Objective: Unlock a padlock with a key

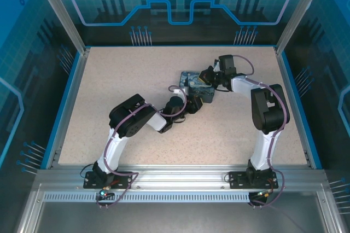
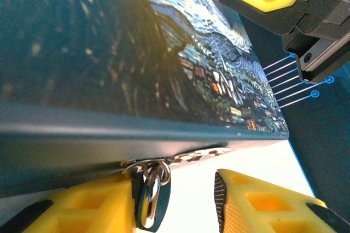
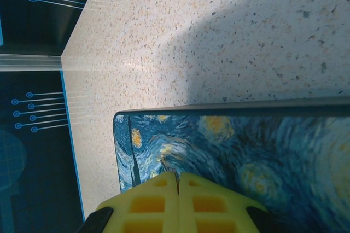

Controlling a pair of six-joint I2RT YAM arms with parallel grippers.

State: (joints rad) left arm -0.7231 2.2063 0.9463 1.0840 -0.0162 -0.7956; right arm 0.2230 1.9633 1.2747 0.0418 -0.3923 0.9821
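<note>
The padlock [image 2: 149, 197], small, dark and with a shiny shackle, hangs from a metal ring on the front edge of the night-sky printed box [image 2: 136, 52]. My left gripper [image 2: 175, 205] is open around it; the lock's body touches the left finger's pad, and the right finger [image 2: 257, 203] stands well apart. From above, the left gripper [image 1: 192, 103] sits at the near side of the box [image 1: 197, 86]. My right gripper [image 3: 178, 186] is shut, its tips over the box lid [image 3: 246, 156]. It reaches in from the far right side [image 1: 209, 77]. The key is hidden.
The box lies mid-table on the speckled beige tabletop [image 1: 136, 80], which a blue rim [image 1: 68, 96] borders. Aluminium posts and dark blue walls enclose the cell. Both arms cross toward the centre. Open tabletop [image 3: 219, 36] lies beyond the box.
</note>
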